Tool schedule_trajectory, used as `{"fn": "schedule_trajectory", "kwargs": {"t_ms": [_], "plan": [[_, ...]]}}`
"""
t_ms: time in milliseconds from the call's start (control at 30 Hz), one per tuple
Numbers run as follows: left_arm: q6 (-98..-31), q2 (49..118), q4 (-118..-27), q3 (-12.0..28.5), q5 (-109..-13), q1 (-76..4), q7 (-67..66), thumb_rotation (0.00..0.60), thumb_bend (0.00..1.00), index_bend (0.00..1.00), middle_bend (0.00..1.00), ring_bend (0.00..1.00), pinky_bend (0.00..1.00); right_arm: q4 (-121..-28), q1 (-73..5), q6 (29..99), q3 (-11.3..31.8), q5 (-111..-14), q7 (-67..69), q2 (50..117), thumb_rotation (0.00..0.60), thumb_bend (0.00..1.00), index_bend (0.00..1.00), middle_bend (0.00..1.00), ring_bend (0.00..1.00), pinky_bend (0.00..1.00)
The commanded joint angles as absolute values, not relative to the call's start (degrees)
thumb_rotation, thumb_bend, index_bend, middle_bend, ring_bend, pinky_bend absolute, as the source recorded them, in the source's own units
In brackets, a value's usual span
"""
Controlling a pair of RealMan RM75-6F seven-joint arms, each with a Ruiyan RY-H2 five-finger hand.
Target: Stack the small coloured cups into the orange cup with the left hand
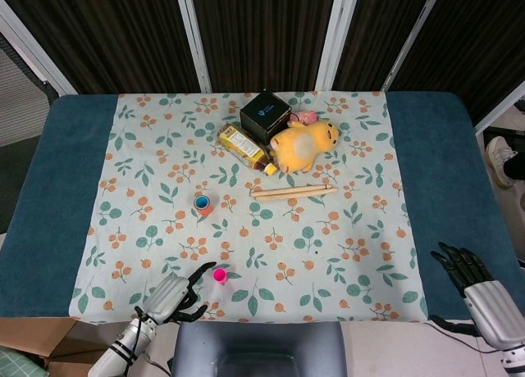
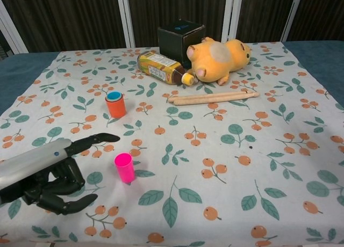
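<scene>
Orange cup (image 2: 115,106) stands upright on the flowered cloth (image 2: 226,166), left of centre, and I see a blue cup (image 2: 113,95) already nested in its mouth, only the blue rim showing. A pink cup (image 2: 124,167) stands alone nearer to me, well apart from the orange one. My left hand (image 2: 59,174) sits just beside the pink cup on its left, fingers spread and lightly curled, holding nothing and not touching the cup. In the head view the same hand (image 1: 174,295) lies at the cloth's near edge, its arm cut off by the frame. My right hand (image 1: 476,283) hangs off the table's right corner, fingers spread and empty; the chest view does not show it.

At the far side a black box (image 2: 181,36) has a small blue mark on top that I cannot read. A bottle (image 2: 161,67) lies on its side with a yellow label; the print is too small to make out. A yellow plush toy (image 2: 217,58) lies against the box, hiding a small pink thing behind it in the head view. Two wooden sticks lie in front of the plush.
</scene>
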State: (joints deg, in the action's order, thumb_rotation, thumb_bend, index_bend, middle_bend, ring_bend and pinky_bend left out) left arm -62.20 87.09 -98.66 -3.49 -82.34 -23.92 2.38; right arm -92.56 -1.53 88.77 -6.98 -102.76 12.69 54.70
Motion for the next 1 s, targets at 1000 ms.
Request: {"fn": "schedule_trajectory", "kwargs": {"t_ms": [1000], "plan": [[-57.7, 95.6, -91.4, 3.5, -72.0, -26.8, -0.1, 0.600, 0.37, 0.34, 1.00, 1.00, 1.00, -92.0, -1.3, 90.3, -6.9, -102.8, 14.9, 54.1, 0.600, 0.12, 0.00, 0.00, 0.00, 0.00]]}}
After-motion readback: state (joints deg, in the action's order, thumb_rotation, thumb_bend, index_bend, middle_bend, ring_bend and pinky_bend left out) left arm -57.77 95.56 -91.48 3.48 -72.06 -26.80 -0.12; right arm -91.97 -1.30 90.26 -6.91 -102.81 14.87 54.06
